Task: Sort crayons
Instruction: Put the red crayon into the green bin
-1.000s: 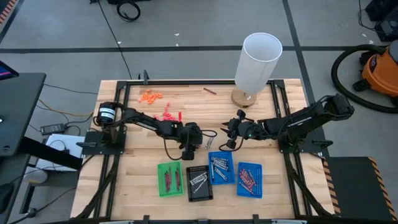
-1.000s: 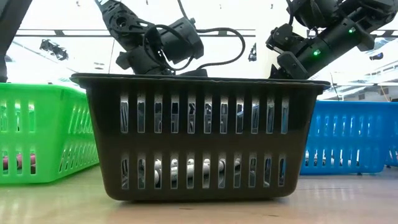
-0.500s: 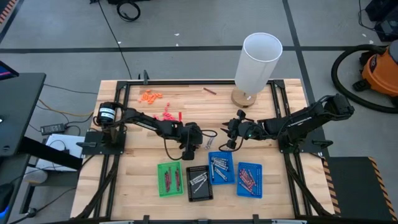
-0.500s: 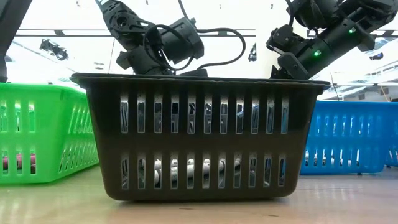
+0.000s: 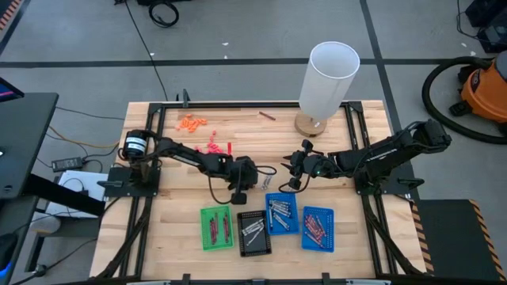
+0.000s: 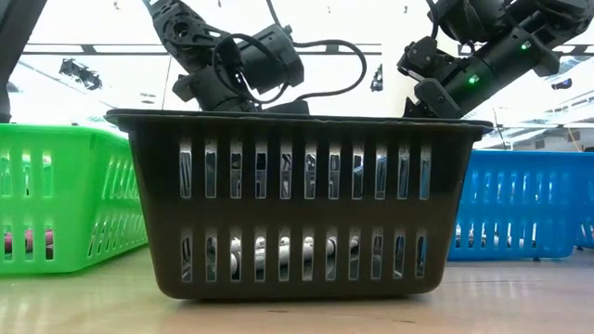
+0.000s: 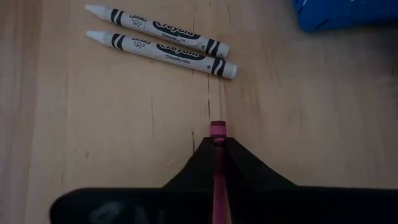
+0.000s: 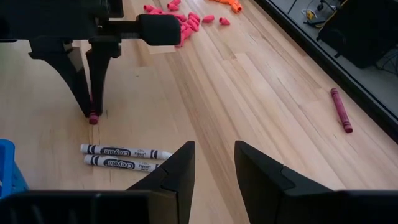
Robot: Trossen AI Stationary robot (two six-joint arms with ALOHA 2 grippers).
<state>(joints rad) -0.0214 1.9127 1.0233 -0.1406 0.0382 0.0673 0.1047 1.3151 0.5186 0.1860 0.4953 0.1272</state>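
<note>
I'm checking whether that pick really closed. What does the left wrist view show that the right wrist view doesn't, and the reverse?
Clearer in the left wrist view: the dark pink crayon running between the shut left hand's fingers.
Only the right wrist view: the open right hand, a loose maroon crayon near the table edge, and pink bits.
Both: the two white crayons side by side on the table.

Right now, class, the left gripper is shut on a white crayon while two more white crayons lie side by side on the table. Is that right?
Not quite. The left gripper is shut on a maroon crayon, not a white one, as the left wrist view shows. Two white crayons do lie side by side on the table.
</note>
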